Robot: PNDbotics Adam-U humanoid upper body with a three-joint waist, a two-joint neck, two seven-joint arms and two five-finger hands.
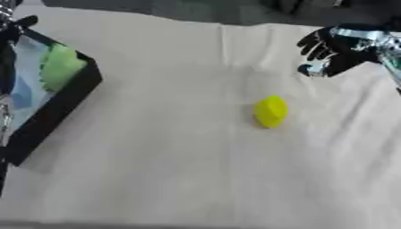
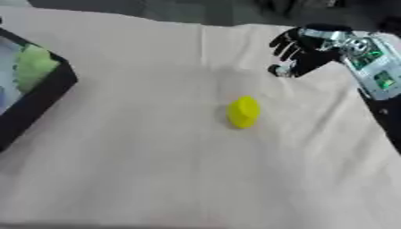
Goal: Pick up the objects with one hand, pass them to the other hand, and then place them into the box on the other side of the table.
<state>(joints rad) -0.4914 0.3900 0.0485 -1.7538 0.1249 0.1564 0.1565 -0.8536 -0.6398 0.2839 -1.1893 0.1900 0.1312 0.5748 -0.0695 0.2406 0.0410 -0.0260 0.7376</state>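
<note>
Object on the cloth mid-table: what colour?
Yellow object, clearest in the left eye view.

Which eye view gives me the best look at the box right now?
The left eye view: the black box shows its far wall, its inside and a green thing in it. The right eye view cuts it at the frame's left edge, showing only a corner.

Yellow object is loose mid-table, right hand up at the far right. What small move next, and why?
Probably bring the right hand, open and holding nothing, down and inward over the yellow object. It lies alone on the cloth, nearer that hand than the black box at the left.
</note>
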